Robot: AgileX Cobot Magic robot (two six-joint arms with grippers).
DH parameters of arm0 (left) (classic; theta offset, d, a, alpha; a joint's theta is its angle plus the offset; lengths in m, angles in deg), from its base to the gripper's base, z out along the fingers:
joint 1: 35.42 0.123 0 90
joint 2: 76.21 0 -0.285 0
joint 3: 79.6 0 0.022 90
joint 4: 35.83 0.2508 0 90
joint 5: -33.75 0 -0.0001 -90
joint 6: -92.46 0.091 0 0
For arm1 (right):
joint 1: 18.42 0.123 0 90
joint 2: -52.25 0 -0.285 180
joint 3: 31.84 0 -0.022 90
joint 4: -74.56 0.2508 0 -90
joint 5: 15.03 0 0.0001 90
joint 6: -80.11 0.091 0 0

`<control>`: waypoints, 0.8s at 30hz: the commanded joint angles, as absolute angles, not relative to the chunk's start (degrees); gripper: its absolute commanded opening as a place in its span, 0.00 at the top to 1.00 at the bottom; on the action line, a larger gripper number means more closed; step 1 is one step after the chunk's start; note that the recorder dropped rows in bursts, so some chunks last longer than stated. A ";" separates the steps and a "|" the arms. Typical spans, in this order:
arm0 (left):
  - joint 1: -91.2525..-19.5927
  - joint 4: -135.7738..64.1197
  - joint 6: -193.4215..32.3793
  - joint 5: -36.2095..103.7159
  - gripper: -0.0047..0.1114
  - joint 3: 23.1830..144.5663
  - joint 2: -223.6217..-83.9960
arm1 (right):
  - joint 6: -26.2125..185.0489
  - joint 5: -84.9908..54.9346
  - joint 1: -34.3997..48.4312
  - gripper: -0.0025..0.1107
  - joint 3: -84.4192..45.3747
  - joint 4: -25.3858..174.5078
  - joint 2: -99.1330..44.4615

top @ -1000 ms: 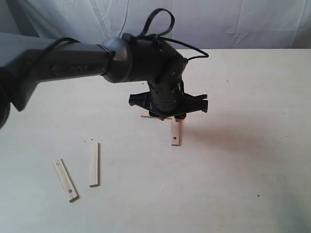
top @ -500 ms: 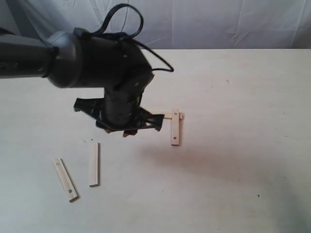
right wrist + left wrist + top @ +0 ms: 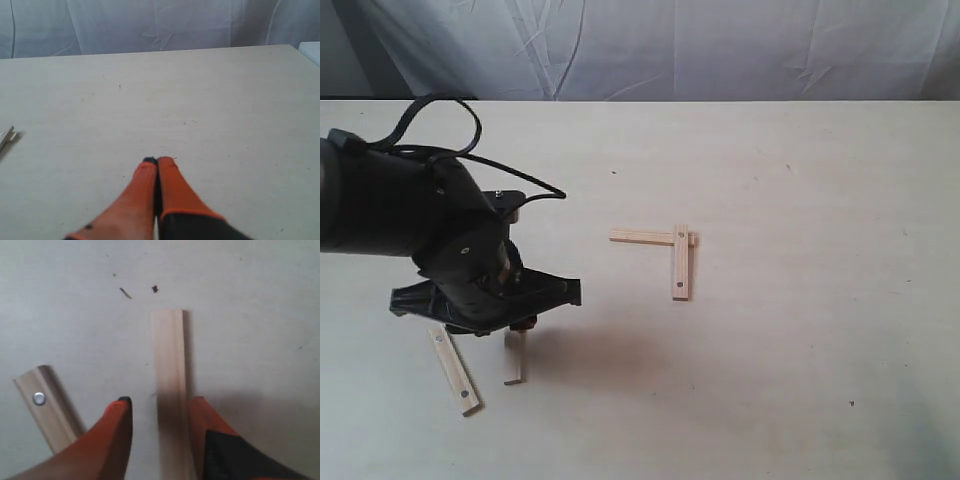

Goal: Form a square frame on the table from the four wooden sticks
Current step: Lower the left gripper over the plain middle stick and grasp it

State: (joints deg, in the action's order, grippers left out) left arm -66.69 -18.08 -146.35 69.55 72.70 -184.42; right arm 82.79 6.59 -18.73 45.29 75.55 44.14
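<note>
Two wooden sticks form an L on the table (image 3: pixel 800 320): one lying crosswise (image 3: pixel 642 238), one (image 3: pixel 681 265) running toward the front, overlapping at the corner. Two more lie loose at the front left: a plain stick (image 3: pixel 515 362) and a slanted stick (image 3: pixel 454 370) with a hole near each end. My left gripper (image 3: pixel 517 330) hangs over the plain stick, hiding its far end. In the left wrist view the left gripper (image 3: pixel 161 401) is open, and the plain stick (image 3: pixel 169 360) runs between its orange fingers (image 3: pixel 116 437). The right gripper (image 3: pixel 157 161) is shut on nothing, high over the table.
The left arm's dark body (image 3: pixel 410 225) and cable cover the table's left side. The slanted stick (image 3: pixel 46 412) lies close beside the left finger. A stick end (image 3: pixel 6 136) shows at the edge of the right wrist view. White cloth (image 3: pixel 670 45) hangs behind the table.
The left arm has swung from above the L of two sticks to the front left, down over the plain loose stick. The L stays where it was.
</note>
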 commanded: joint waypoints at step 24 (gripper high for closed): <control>-63.35 -19.77 -145.40 60.63 0.64 69.87 -183.71 | 82.65 5.97 -18.99 0.99 45.37 75.09 44.46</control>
